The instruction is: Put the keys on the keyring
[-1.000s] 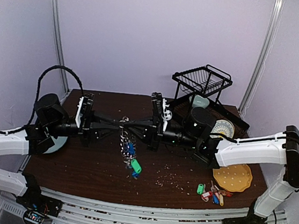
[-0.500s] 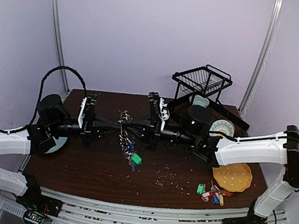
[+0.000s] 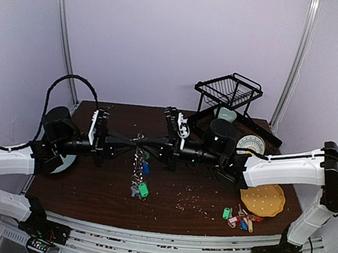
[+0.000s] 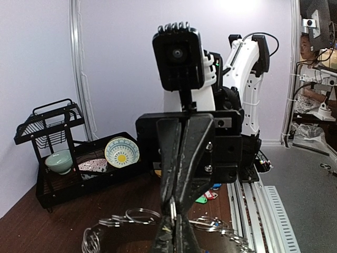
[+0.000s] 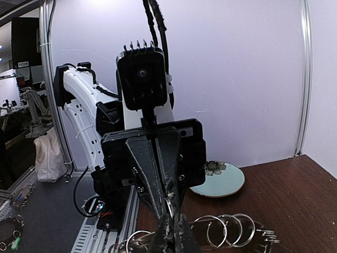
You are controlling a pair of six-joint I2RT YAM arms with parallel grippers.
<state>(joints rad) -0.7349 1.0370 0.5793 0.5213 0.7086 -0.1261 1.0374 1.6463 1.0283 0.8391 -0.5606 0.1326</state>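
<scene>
On the near right of the dark table (image 3: 103,195) lies a small loose bunch (image 3: 239,220) of red, yellow, blue and green tagged keys, well apart from both arms. Just beyond it, by the right edge, a yellow plate (image 3: 262,200) sits flat. Pale crumbs (image 3: 190,196) are scattered across the wood between that bunch and the middle.

At the centre of the table the two arms reach toward each other and meet tip to tip above the surface. The left gripper (image 3: 133,140) comes in from the left with its jaws pressed together. The right gripper (image 3: 148,141) comes in from the right, jaws likewise closed. Both pinch the keyring (image 3: 140,139) where the tips meet. Each wrist view shows the facing gripper's fingers closed on thin wire, with loops of silver ring spreading to either side of them.

The keys (image 3: 137,178) hang straight down from the keyring in a string. A blue tag is partway down and a green tag (image 3: 143,189) is at the bottom, near the table. I cannot tell whether it touches.

A pale plate (image 3: 65,165) lies on the left side, partly under the left arm. At the far right stands a black wire dish rack (image 3: 229,90), with a green bowl (image 3: 226,115) under its upper shelf and a patterned plate (image 3: 251,144) leaning in its tray.
</scene>
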